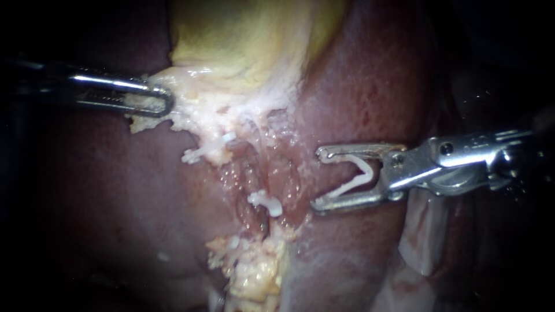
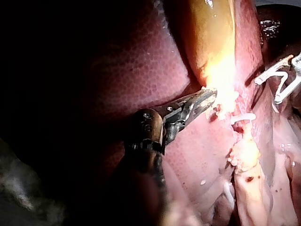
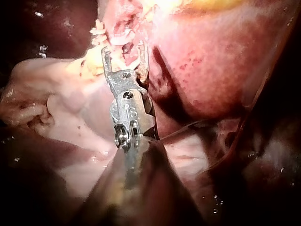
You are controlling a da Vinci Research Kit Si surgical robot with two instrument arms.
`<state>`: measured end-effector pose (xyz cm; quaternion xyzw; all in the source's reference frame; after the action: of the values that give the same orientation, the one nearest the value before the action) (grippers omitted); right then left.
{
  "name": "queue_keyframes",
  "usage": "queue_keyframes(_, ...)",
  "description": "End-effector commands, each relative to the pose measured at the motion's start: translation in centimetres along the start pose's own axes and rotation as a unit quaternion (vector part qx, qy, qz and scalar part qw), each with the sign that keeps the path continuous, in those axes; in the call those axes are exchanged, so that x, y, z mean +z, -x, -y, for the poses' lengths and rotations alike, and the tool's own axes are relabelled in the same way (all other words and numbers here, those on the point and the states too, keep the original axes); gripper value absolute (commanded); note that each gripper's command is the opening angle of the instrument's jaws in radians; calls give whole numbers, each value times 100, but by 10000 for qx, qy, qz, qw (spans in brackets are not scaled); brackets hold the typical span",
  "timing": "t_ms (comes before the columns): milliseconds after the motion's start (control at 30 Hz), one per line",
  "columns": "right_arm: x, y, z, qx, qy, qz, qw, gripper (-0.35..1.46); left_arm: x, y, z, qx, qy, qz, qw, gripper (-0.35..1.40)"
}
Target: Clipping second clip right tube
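A: Where is the target?

B: The tube lies at frame centre and carries one placed clip. The right instrument is at centre right, apart from the tube. Its jaws are spread and hold a loaded clip.

A: And the left instrument?

B: It is at upper left, clamped on pale tissue, probably to tension the tube.

Grips pale tissue with left instrument, jaws clamped; carries white clip in right instrument, jaws spread wide.
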<state>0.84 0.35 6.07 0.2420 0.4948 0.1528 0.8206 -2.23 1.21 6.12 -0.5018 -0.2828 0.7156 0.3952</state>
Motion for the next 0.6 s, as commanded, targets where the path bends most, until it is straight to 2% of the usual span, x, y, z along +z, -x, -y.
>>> queue_keyframes(33,3,0,-1,73,9,6,10000,47,0,0,0,2,0,0,10000,-35)
queue_keyframes(167,16,3,-6,296,-9,-24,9996,47,1,1,0,3,-3,-1,10000,-35)
queue_keyframes(400,38,20,-16,521,-165,-104,9985,47,1,1,0,5,-5,-2,10000,-35)
queue_keyframes(600,56,32,-24,743,-166,-166,9970,47,2,2,0,6,-7,-3,10000,-35)
